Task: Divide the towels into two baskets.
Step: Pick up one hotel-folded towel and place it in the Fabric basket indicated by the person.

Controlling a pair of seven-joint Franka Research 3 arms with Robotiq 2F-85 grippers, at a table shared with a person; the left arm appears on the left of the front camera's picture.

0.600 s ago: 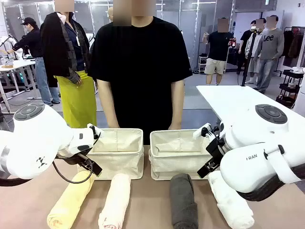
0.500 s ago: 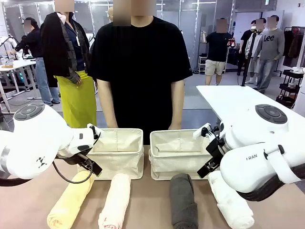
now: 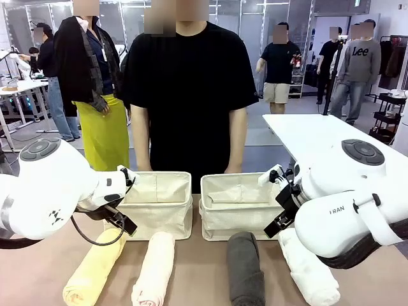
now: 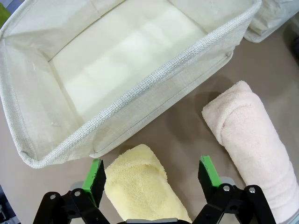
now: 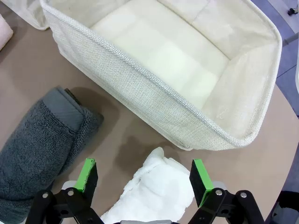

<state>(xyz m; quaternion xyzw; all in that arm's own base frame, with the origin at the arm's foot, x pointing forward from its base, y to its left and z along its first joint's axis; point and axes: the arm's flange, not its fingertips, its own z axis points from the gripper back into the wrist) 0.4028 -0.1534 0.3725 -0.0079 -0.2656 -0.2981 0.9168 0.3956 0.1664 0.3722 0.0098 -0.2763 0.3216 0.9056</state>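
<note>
ok, both claws wide open.
left gripper (image 4: 152,173) hangs over the yellow towel (image 4: 138,191), right gripper (image 5: 144,173) over the white towel (image 5: 156,193); pink towel (image 4: 252,135) and grey towel (image 5: 42,137) lie between, all just before left basket (image 4: 154,95) and right basket (image 5: 149,100).

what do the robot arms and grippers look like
Both arms are glossy white with rounded shells: left arm, right arm. Each has a round grey cap on top. The right arm carries dark lettering; a black cable loops under the left arm. The left gripper and right gripper are black, with green pads on the jaws.
</note>
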